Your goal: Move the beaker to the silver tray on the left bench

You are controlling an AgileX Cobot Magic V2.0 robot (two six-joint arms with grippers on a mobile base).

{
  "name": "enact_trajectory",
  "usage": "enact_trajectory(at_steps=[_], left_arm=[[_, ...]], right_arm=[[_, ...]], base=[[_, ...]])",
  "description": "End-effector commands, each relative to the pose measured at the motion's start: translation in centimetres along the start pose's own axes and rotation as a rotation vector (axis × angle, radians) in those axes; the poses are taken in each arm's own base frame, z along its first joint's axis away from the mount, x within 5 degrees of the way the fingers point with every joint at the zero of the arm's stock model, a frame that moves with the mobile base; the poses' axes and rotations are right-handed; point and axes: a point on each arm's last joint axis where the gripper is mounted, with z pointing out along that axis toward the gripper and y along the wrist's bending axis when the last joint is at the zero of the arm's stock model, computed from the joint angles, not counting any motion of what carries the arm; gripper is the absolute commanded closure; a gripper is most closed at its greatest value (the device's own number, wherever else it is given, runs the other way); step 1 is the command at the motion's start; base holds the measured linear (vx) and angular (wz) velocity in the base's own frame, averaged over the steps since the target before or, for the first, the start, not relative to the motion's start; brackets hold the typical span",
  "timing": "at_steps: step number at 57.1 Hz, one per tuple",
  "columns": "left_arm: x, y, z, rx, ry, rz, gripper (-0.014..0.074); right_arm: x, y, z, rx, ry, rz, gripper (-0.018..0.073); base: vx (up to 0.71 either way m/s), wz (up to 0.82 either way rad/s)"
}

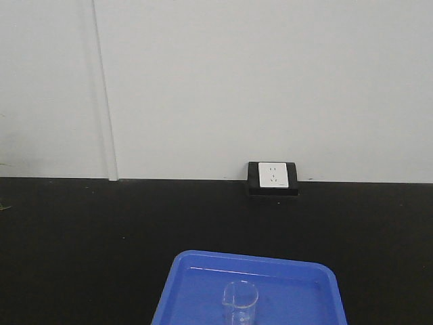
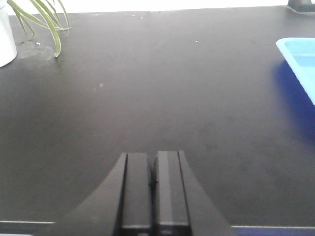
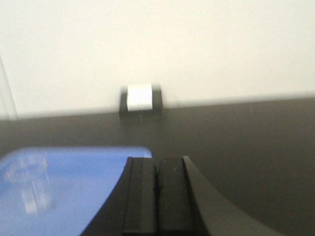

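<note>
The beaker (image 1: 240, 303) is seen standing upright inside the blue tray (image 1: 196, 288) on the black bench top (image 1: 81, 237). Its long axis is vertical and its mouth is turned upward. The fingers of the left gripper (image 2: 153, 179) and the right gripper (image 3: 157, 191) are pressed together.

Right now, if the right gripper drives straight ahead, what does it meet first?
Likely only the wall, just right of the socket, though depth is unclear; blue tray and beaker sit left of that line.

Left hand (image 2: 153, 167) closed; right hand (image 3: 157, 172) closed.
</note>
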Motion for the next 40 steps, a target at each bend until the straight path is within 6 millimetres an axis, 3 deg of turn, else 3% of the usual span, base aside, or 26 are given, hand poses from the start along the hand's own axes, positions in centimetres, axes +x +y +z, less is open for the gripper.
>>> enact_trajectory(at_steps=[1,12,16,22,28,40], left_arm=[[0.1,-0.1,0.2,0.007,-0.066,-0.001,0.0595],[0.1,-0.1,0.2,0.007,-0.066,-0.001,0.0595],[0.1,-0.1,0.2,0.007,-0.066,-0.001,0.0595],[0.1,-0.1,0.2,0.007,-0.066,-0.001,0.0595],[0.1,-0.1,0.2,0.007,-0.066,-0.001,0.0595],[0.1,-0.1,0.2,0.007,-0.066,-0.001,0.0595]], right_arm=[[-3.3,0.4,-0.5,-0.027,-0.233,-0.016,0.0567],[-10.0,1.0,0.7,-0.019,-0.254,-0.171,0.0567],[-12.2,1.2,2.7,-0.016,-0.213,-0.24,0.0567],[-14.0,1.4,6.5,-0.022,-0.134,-0.25,0.0567],[-14.1,1.4,10.0,-0.031,-0.063,-0.244,0.0567],[-11.2,1.3,15.4,-0.054,0.072,-0.236,0.0564]], base=[[0.0,0.0],[0.0,0.0],[0.0,0.0],[0.0,0.0],[0.0,0.0],[0.0,0.0]])
